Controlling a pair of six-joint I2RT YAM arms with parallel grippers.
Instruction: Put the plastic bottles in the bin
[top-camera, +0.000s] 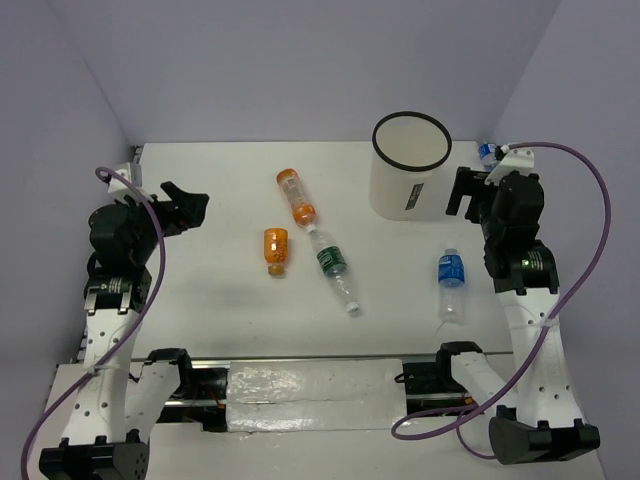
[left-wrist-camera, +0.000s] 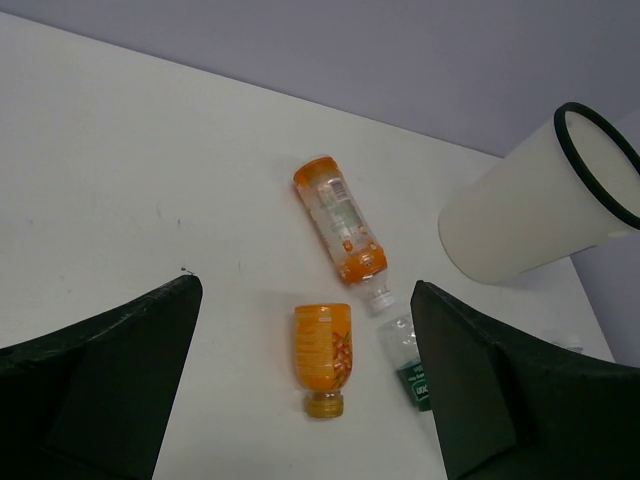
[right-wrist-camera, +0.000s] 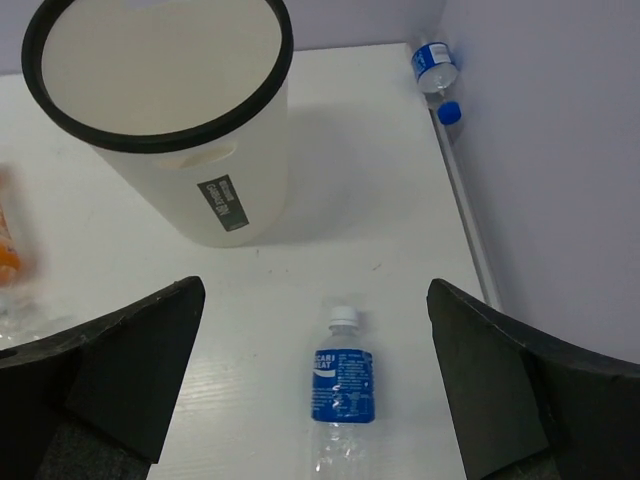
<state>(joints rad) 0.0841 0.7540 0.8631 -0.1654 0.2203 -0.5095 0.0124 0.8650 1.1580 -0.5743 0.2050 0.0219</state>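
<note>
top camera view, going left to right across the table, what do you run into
left gripper → short orange bottle → long orange bottle → green-label bottle → bin → blue-label bottle → blue-capped bottle

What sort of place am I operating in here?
Most likely a lab test cell, not a home or shop. A bare white table is boxed in by plain walls. It holds a few scattered plastic bottles and a bin, which look staged.
</note>
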